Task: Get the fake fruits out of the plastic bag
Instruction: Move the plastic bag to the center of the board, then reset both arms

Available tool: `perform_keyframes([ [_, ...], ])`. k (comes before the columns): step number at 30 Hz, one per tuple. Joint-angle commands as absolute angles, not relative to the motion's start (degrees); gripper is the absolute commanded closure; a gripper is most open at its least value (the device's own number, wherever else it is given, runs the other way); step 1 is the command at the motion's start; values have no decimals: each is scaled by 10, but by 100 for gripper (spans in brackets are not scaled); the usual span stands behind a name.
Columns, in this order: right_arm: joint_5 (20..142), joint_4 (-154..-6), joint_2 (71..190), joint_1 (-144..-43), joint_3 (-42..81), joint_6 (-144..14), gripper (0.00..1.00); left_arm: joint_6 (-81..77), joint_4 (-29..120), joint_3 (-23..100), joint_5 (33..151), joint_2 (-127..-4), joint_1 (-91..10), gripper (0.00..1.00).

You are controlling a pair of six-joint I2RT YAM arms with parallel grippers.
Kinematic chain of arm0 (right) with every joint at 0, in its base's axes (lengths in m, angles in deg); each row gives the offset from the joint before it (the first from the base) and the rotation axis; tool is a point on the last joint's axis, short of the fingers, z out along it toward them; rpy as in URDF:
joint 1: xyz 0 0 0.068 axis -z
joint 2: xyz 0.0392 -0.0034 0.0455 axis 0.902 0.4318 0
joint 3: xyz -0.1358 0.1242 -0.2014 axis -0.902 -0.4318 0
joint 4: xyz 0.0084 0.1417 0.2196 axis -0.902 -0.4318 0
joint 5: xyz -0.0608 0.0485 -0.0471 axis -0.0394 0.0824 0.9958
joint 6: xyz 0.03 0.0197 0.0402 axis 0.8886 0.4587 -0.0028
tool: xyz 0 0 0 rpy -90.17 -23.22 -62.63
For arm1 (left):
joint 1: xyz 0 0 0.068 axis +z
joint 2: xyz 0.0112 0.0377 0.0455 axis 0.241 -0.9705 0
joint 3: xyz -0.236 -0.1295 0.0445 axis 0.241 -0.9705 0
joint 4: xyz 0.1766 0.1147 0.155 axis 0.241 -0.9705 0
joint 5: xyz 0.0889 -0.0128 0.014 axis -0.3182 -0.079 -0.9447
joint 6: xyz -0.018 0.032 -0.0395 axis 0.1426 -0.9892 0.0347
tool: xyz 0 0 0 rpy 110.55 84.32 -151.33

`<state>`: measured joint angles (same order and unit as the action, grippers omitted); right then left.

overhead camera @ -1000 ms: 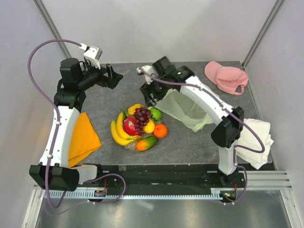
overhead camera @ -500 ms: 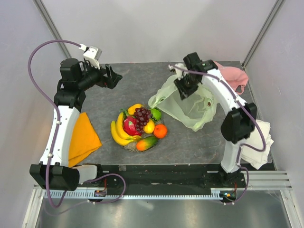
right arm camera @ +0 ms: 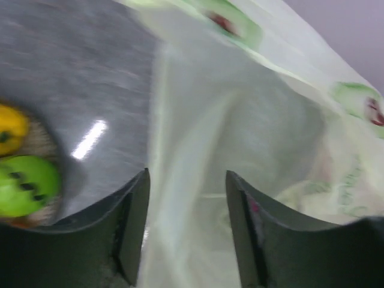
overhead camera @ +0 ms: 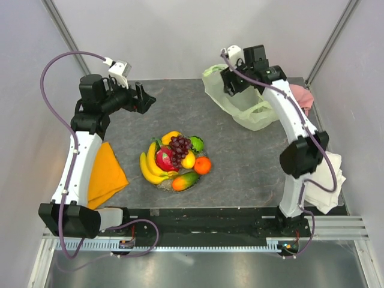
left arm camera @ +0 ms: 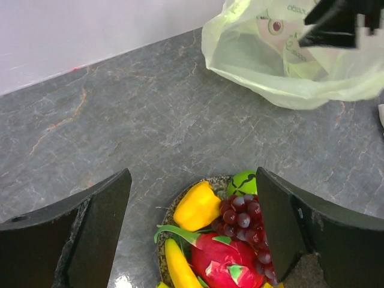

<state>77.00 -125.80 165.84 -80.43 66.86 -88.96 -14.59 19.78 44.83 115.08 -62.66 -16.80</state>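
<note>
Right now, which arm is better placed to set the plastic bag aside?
Right: the right arm has its open jaws at the plastic bag, far from the fake fruits. The left arm has open jaws, apart from it.

The fruits point(overhead camera: 177, 159) lie heaped on the table point(overhead camera: 240, 174), near its front edge and about midway across. The plastic bag point(overhead camera: 243, 102) is at the back right, well apart from them, its top at the right gripper point(overhead camera: 231, 83). A cap point(overhead camera: 303, 97) lies just right of the bag, partly behind the right arm. A cloth point(overhead camera: 107, 174) lies at the left edge, a towel point(overhead camera: 329, 174) at the front right
</note>
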Motion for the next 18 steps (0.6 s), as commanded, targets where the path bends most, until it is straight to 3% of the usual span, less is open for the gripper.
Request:
perform_keyframes([
  [1, 669, -1206, 1470, -872, 557, -877, 31, -136, 207, 438, 1166, -613, -164, 9],
  [2, 665, -1156, 1434, -879, 521, -851, 4, -136, 207, 437, 1166, -613, -165, 9],
  [6, 731, -1051, 1260, -917, 352, -805, 2, -132, 207, 426, 1158, -615, -164, 8],
  [8, 805, -1040, 1235, -925, 287, -785, 2, -131, 208, 423, 1153, -616, -164, 6],
  [13, 1036, -1074, 1247, -926, 282, -696, 2, -129, 209, 415, 1126, -615, -164, 3],
  [18, 1088, -1081, 1258, -926, 283, -702, 2, -128, 210, 416, 1099, -614, -164, 1],
])
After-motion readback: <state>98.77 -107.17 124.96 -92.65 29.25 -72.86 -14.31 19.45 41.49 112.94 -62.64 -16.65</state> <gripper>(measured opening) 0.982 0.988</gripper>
